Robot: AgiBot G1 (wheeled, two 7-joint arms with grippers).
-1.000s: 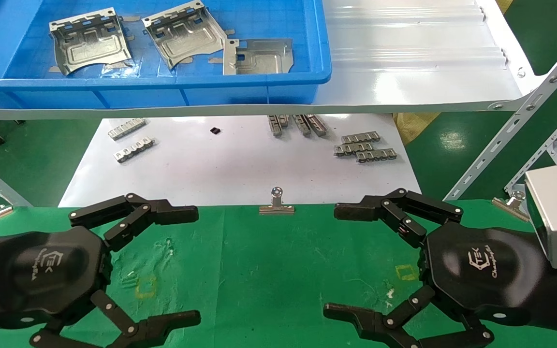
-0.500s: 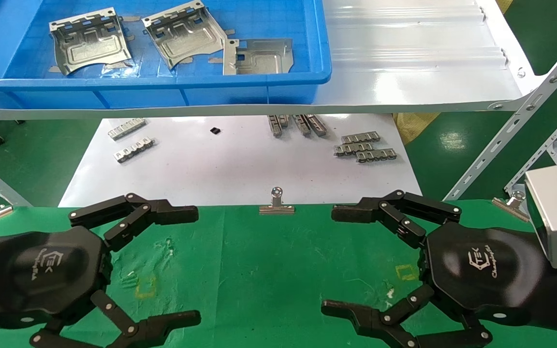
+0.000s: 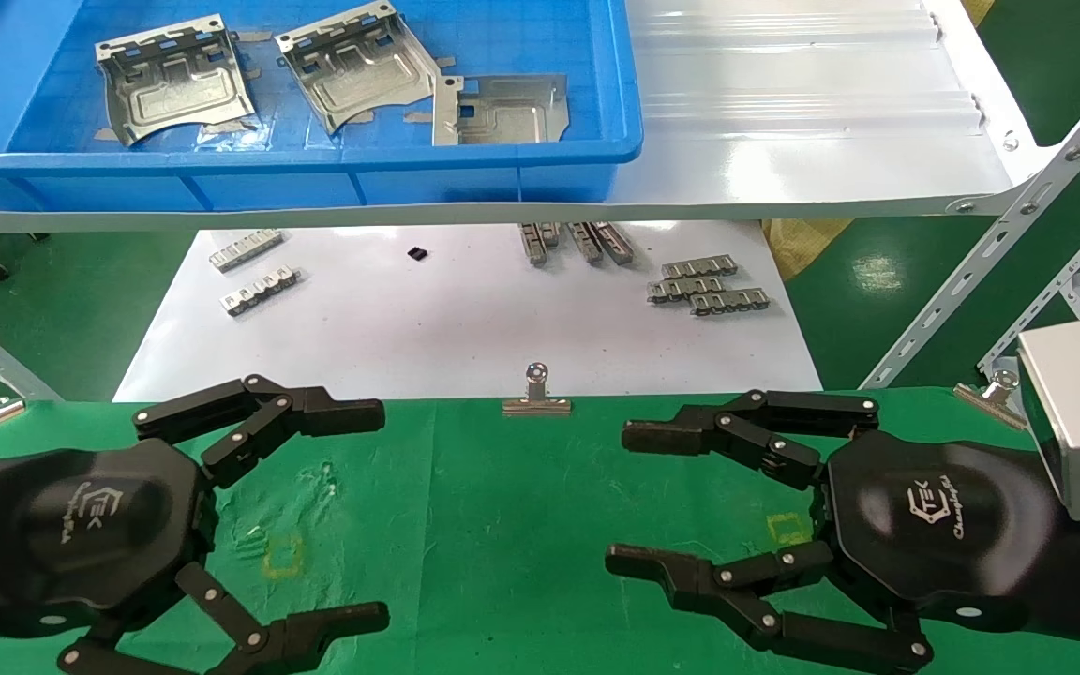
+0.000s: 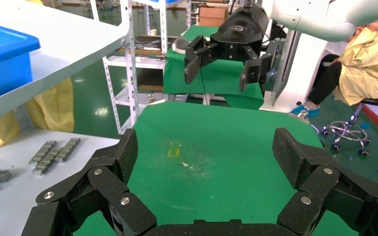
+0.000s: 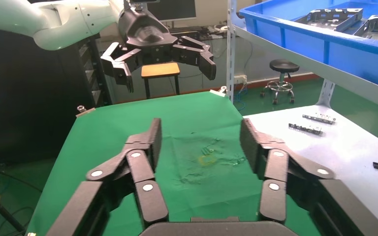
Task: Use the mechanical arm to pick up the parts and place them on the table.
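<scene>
- Both grippers, left (image 3: 362,511) and right (image 3: 638,502), were seen spread wide, empty, over the table (image 3: 502,506).
- Parts (image 3: 174,75) in the blue bin (image 3: 315,159) were best gripped by the bent rim.

I get bright, even overhead light in all three views, with soft, weak shadows. Glare streaks run across the glossy white shelf (image 3: 812,112), and pale reflections sit on the shiny green floor (image 3: 877,272). Head view is sharp throughout; my wrist views stretch the near fingers (image 4: 123,157) at the edges
</scene>
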